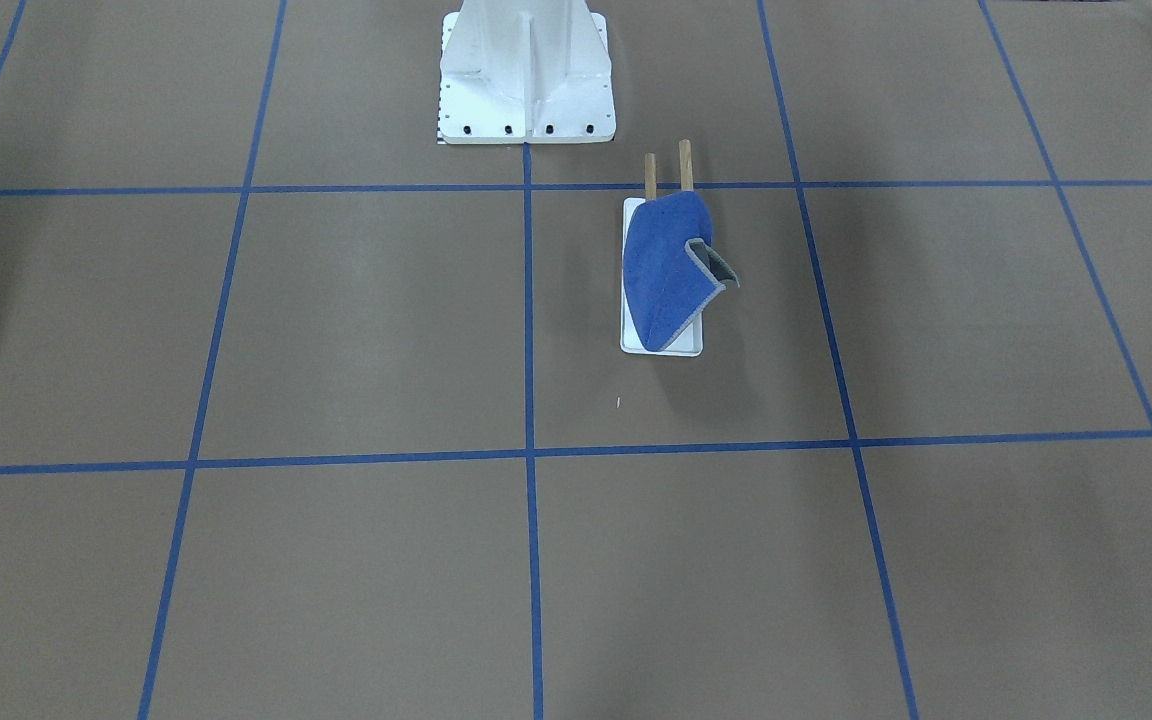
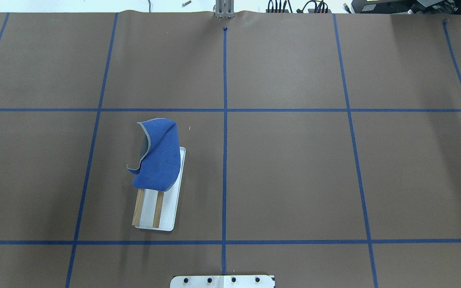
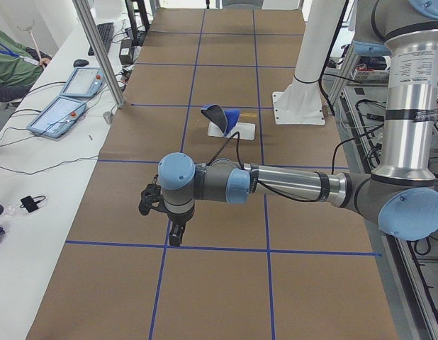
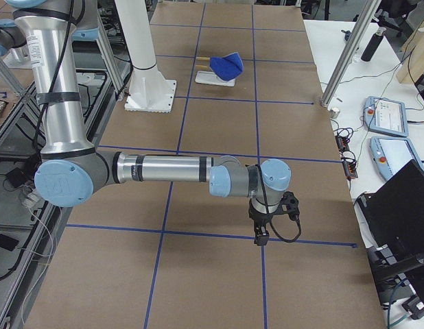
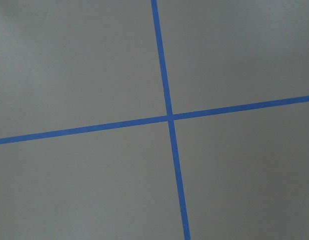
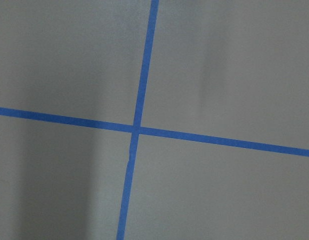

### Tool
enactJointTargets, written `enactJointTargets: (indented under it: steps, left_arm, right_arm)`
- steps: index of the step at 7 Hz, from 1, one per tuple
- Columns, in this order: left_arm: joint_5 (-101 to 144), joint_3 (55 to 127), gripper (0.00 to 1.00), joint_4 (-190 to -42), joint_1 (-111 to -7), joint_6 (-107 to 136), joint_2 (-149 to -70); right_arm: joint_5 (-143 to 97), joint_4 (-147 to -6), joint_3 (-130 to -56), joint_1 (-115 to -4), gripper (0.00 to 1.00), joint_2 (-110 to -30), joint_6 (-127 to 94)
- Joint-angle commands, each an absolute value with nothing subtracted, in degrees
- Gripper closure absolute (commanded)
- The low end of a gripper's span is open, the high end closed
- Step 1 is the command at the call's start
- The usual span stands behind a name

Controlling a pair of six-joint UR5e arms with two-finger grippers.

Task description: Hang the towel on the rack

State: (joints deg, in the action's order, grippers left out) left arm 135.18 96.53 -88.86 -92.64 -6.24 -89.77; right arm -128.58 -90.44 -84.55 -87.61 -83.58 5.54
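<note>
The towel (image 2: 158,158), bright blue with a grey underside and light stitched edging, lies draped over one end of the rack (image 2: 172,208), a white base plate with two wooden rails (image 2: 138,208). One corner curls up and shows grey (image 1: 716,262). The towel also shows in the exterior left view (image 3: 222,115) and the exterior right view (image 4: 226,64). My left gripper (image 3: 175,237) hangs over the table's left end, far from the rack. My right gripper (image 4: 260,236) hangs over the right end. I cannot tell whether either is open or shut. Both wrist views show only taped table.
The robot's white pedestal (image 1: 526,80) stands just behind the rack. Blue tape lines grid the brown table (image 2: 294,168). A side bench with tablets (image 3: 63,113) and a seated person (image 3: 10,64) runs along the far edge, with aluminium posts (image 3: 98,53).
</note>
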Motion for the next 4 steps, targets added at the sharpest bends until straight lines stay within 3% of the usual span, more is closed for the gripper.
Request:
enactJointTargets:
  steps: [1,4]
  left_arm:
    - [135.2,96.5,0.02,-88.9,-92.6,-6.2,-89.7]
    - [135.1,96.2,0.02,-88.8,-92.5,-6.2,-89.7]
  right_arm:
    - [-128.6,-90.4,-84.6,-87.5,0.0,-83.6,5.5]
    - [-128.6,-90.4,-84.5,-87.5,0.0,-83.6,5.5]
